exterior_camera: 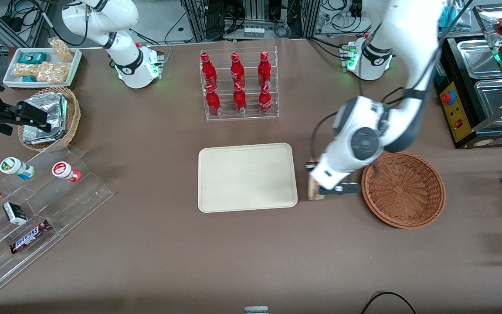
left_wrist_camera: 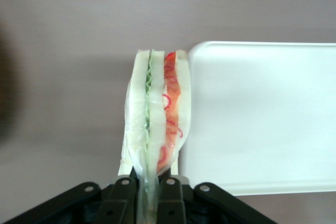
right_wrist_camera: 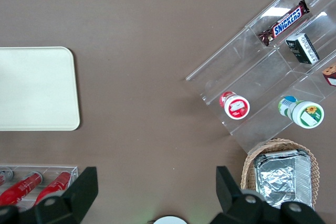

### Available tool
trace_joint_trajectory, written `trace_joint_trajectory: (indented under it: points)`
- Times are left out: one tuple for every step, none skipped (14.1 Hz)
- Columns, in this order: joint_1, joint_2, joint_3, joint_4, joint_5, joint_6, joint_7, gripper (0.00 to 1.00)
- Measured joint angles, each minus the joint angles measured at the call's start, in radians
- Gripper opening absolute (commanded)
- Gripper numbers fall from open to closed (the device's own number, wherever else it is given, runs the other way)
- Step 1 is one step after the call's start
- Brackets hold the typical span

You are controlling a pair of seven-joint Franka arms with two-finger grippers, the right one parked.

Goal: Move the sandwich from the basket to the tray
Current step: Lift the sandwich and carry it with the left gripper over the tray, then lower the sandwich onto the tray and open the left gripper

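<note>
While clamping the sandwich (left_wrist_camera: 157,114), gripper (left_wrist_camera: 149,187) hangs between basket (exterior_camera: 403,189) and tray (exterior_camera: 246,176) | sandwich off the tray

The one word that reads clearly is "SNICKERS", in white-edged letters on the brown wrapper of a chocolate bar (exterior_camera: 30,236) lying on the clear acrylic shelf (exterior_camera: 81,192), low in the front view toward the parked arm's end of the table; the right wrist view shows the same word in its upper part. The six red bottles (exterior_camera: 239,101) in the clear rack (exterior_camera: 273,83), high in the middle of the front view, carry a white script, possibly Coca-Cola, too small to read. The gripper (exterior_camera: 318,192), clamped on the sandwich (exterior_camera: 314,190) between tray (exterior_camera: 246,174) and basket (exterior_camera: 403,189), shows no lettering.
</note>
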Motion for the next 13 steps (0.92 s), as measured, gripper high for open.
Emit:
trace_joint_trajectory:
  points:
    - [-0.043,0.028,-0.001,0.03,-0.001,0.024,-0.06,0.0]
    - [-0.084,0.056,-0.002,0.054,-0.001,0.05,-0.113,0.0]
    - [-0.123,0.085,-0.002,0.077,-0.001,0.075,-0.159,0.0]
    - [-0.155,0.113,-0.002,0.098,-0.001,0.093,-0.196,0.0]
    - [-0.181,0.143,-0.002,0.122,-0.002,0.111,-0.231,0.0]
    - [-0.202,0.174,-0.002,0.148,-0.002,0.127,-0.262,0.0]
    - [-0.22,0.204,-0.001,0.172,-0.002,0.15,-0.289,0.0]
    - [-0.237,0.232,-0.001,0.189,-0.002,0.179,-0.312,0.0]
    - [-0.25,0.253,-0.002,0.199,-0.002,0.208,-0.327,0.0]
    - [-0.261,0.269,-0.002,0.205,-0.002,0.233,-0.336,0.0]
    - [-0.269,0.281,-0.001,0.207,-0.002,0.251,-0.346,0.0]
    - [-0.274,0.291,-0.001,0.209,-0.002,0.264,-0.354,0.02]
    - [-0.277,0.299,-0.002,0.21,-0.002,0.277,-0.356,0.14]
